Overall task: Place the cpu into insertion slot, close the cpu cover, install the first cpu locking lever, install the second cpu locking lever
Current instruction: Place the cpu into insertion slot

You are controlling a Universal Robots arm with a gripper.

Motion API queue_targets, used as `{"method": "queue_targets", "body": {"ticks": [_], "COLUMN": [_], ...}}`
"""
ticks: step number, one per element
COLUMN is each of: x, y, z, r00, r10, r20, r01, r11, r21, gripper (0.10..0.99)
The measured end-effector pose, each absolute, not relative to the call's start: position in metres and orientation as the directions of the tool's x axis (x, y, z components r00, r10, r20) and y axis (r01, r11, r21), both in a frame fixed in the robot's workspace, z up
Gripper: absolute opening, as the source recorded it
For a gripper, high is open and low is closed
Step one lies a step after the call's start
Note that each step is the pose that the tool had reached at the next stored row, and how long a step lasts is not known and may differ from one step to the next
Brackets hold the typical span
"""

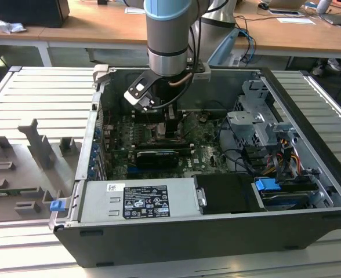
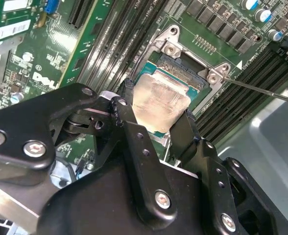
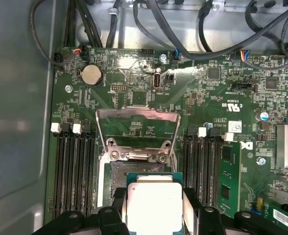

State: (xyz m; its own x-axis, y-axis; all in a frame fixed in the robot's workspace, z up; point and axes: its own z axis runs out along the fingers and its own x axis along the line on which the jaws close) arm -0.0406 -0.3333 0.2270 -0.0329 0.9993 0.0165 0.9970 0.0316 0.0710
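Looking at this one, the claw (image 2: 157,115) is clamped on the cpu (image 3: 155,201), one finger (image 2: 130,122) on each of two opposite edges, pale lid facing up. The chip hangs right over the slot (image 3: 113,180); it covers part of the dark socket and I can't tell if it's touching down or just above it. The cover (image 3: 136,114) is flipped up and back on its hinge, so the socket is open from above. Handling-wise I'd guess the cpu is light and stiff, with a smooth metal top that's probably a bit slippery. The edges are the only sane place to hold it, since the underside and the socket contacts look like the fragile bits. It likely has to go in flat and square, no shoving. Room is tight. RAM slots (image 3: 73,171) run along both sides of the socket, the metal rim and cover hinge sit just beyond the chip, and a thin metal rod (image 2: 261,90), probably one of the levers, sticks out beside the socket corner. The case wall (image 3: 16,122) and cables (image 3: 158,19) are further off, so straight up and down looks like the free direction.
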Motion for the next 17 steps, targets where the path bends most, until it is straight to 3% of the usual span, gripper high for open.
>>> {"method": "queue_targets", "body": {"ticks": [17], "x": [-0.041], "y": [-0.323], "z": [0.208], "r00": [-0.009], "r10": [1.0], "r20": [0.015], "r01": [0.997], "r11": [0.008], "r21": [0.071], "gripper": [0.541]}}
